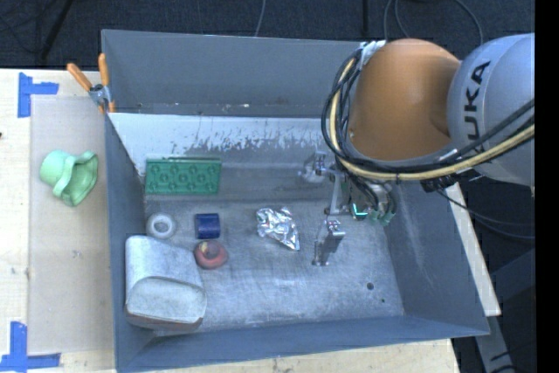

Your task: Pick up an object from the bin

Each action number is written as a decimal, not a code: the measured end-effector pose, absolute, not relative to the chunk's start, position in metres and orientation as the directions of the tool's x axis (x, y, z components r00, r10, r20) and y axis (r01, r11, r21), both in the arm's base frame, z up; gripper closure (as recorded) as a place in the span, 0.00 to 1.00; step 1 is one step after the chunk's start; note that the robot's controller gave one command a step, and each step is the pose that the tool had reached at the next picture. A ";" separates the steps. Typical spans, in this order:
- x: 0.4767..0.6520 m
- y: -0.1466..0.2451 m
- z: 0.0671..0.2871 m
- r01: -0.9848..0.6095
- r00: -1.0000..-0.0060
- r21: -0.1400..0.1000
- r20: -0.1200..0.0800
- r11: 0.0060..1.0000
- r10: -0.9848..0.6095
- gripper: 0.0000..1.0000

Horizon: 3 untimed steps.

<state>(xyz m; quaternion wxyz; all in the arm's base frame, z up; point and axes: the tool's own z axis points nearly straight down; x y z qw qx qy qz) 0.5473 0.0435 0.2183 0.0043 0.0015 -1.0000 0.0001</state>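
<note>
One foil wad [278,227] lies beside the hand [327,247].

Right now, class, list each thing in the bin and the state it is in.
Green studded plate: lying flat by the back wall.
White ring: lying flat.
Blue block: loose, beside the ring.
Reddish round piece: resting on the floor.
Foil: crumpled.
White pad: lying in the left front corner.
Gripper: low, right of the foil, apart from it.

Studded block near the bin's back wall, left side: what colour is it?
The block is green, camera view.
</note>
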 end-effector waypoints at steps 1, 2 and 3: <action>0.600 0.052 0.073 -0.303 -0.953 0.001 0.000 0.953 -0.303 0.00; 0.603 0.052 0.079 -0.299 -0.954 0.000 -0.008 0.954 -0.299 1.00; 0.605 0.049 0.234 -0.339 -0.941 -0.003 -0.010 0.941 -0.339 1.00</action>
